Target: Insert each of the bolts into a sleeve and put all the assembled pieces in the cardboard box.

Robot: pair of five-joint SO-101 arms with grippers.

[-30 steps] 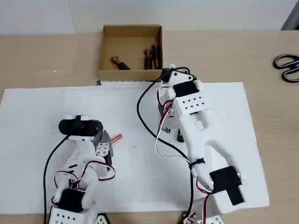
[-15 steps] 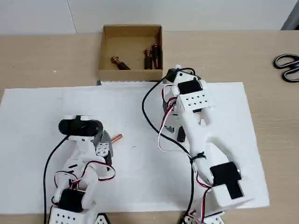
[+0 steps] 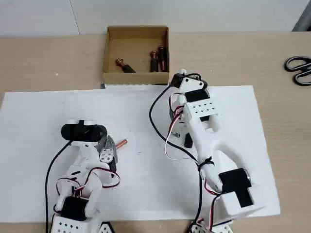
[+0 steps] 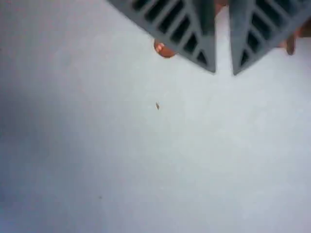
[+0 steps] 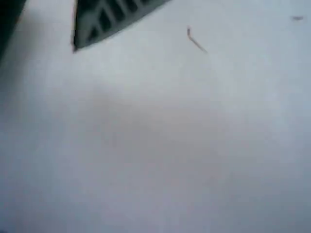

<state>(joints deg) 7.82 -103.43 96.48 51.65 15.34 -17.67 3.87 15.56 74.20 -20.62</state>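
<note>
High view, nearest first: the left gripper (image 3: 112, 144) is nearly shut and empty, by a copper bolt (image 3: 121, 142), which pokes out sideways on the white paper (image 3: 146, 194). Farther on, the right gripper (image 3: 182, 138) hangs over the paper; I cannot tell if it is wide or narrow. Farthest, the cardboard box (image 3: 133, 77) holds three put-together pieces (image 3: 154, 60).

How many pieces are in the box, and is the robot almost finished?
Done: three assembled pieces lie in the cardboard box. In hand: the left gripper is empty, and a copper bolt lies by it on the white paper; whether it wears a sleeve, I cannot tell. Left: that piece must go into the box. So it is probably almost finished.
</note>
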